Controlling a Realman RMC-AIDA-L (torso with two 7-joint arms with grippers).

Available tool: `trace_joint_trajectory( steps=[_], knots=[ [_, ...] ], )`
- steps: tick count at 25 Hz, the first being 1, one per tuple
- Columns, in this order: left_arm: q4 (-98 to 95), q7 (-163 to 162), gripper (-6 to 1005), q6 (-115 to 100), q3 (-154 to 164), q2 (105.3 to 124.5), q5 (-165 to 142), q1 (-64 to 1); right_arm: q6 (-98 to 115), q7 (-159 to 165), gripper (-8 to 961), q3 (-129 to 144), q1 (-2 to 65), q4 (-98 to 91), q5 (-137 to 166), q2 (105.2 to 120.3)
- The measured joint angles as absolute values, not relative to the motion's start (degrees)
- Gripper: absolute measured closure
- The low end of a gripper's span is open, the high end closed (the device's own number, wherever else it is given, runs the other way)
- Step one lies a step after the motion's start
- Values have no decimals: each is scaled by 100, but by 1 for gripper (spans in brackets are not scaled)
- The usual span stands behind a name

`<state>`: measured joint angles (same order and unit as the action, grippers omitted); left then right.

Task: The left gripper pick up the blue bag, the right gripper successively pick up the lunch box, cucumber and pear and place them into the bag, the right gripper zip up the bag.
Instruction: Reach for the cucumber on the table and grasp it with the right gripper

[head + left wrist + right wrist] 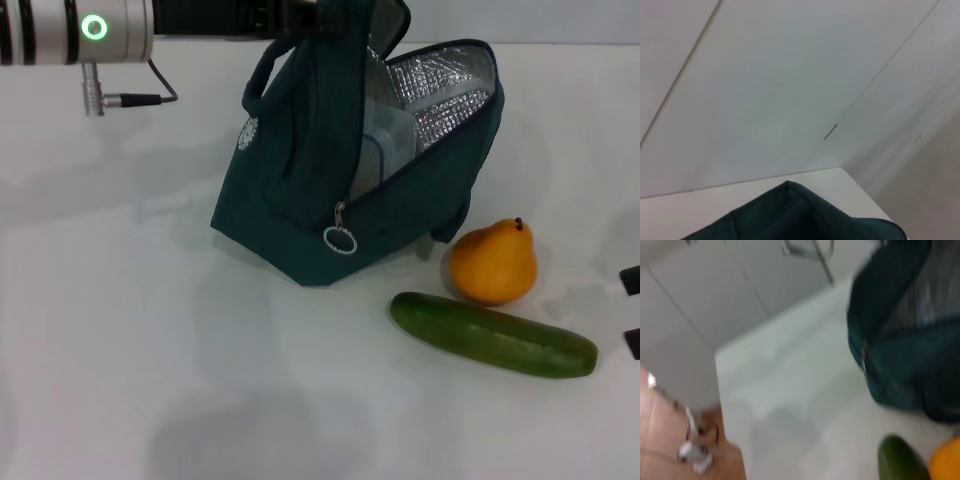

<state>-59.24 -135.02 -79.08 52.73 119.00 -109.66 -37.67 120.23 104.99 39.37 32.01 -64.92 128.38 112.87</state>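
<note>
While bag gapes — cucumber waits

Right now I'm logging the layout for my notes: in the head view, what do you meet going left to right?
Left gripper's silver wrist → blue bag with the lunch box inside → pear → right gripper at the edge. The cucumber lies nearer, spanning beneath the pear.

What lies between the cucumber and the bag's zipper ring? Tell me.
Nothing: in the head view, only bare white table separates the cucumber from the zipper ring; the pear sits off to the side.
</note>
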Motion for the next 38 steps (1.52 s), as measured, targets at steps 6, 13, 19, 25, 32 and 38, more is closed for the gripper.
trace_joint_trajectory(
  steps=[6, 13, 19, 25, 32, 38],
  knots=[
    [-5744, -13414, 932, -7906, 5273, 11909, -10933, -3808, 11668, 10970, 70, 4381, 3887, -6435, 13674, 11346],
    [-5691, -13396, 933, -7907, 5287, 11910, -10955, -3818, 11258, 11673, 69, 5384, 4397, -6274, 13847, 11397],
    [-5680, -13352, 933, -7908, 5298, 11909, -10967, -3813, 11009, 12083, 70, 6036, 4808, -6064, 14313, 11540],
    [-5677, -13346, 933, -7910, 5295, 11909, -10969, -3788, 10774, 12209, 71, 6386, 5039, -5695, 14432, 11581],
    [-5677, -13323, 933, -7911, 5275, 11909, -10970, -3793, 10398, 12292, 71, 6910, 5209, -5411, 14450, 11575],
    [-5632, -13255, 933, -7910, 5273, 11909, -10964, -3818, 9979, 12298, 72, 7381, 5443, -4995, 14448, 11600]
  ],
)
